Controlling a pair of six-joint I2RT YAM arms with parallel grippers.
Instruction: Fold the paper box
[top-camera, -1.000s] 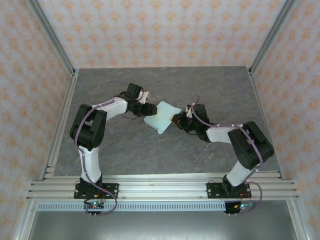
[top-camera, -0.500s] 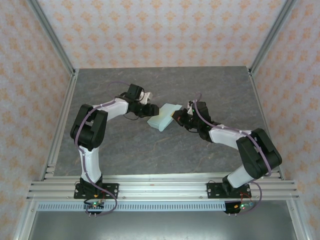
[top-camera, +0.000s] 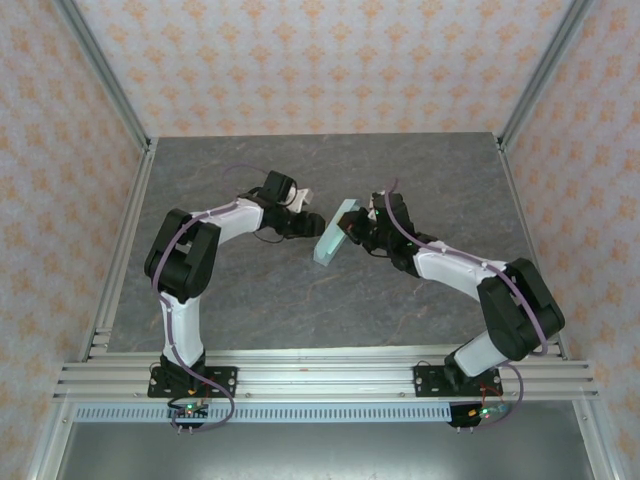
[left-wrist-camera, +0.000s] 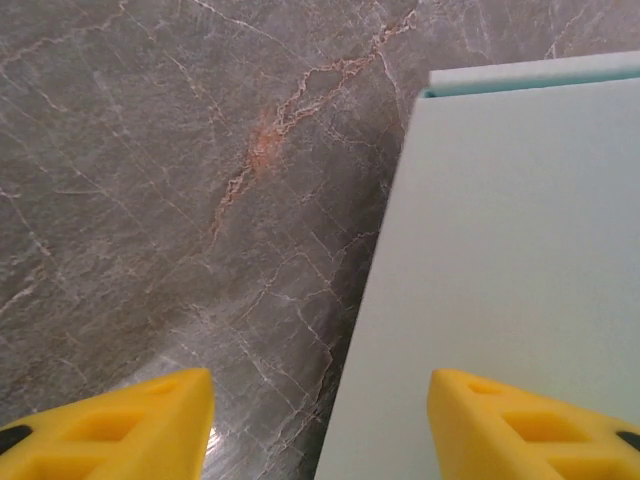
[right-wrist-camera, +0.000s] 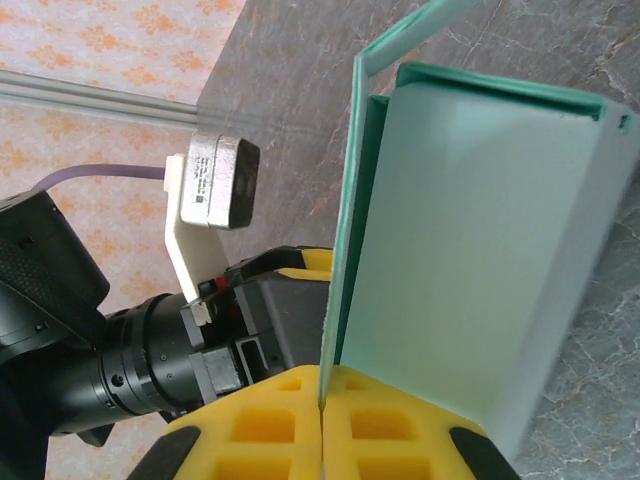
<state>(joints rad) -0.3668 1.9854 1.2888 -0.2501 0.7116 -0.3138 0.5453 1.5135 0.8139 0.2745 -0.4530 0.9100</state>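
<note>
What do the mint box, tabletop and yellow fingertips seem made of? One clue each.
Paper box: thin matte card, likely; its edges are sheet-thin.
Table: veined grey stone or stone-look laminate, with a slight sheen.
Left pincer's fingertips: yellow plastic, probably; moulded pockets.

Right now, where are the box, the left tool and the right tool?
box (right-wrist-camera: 460, 250): right wrist view, on its wide pale panel.
left tool (left-wrist-camera: 320, 425): left wrist view, midway between its yellow fingertips.
right tool (right-wrist-camera: 322, 425): right wrist view, where its fingertips meet.
</note>
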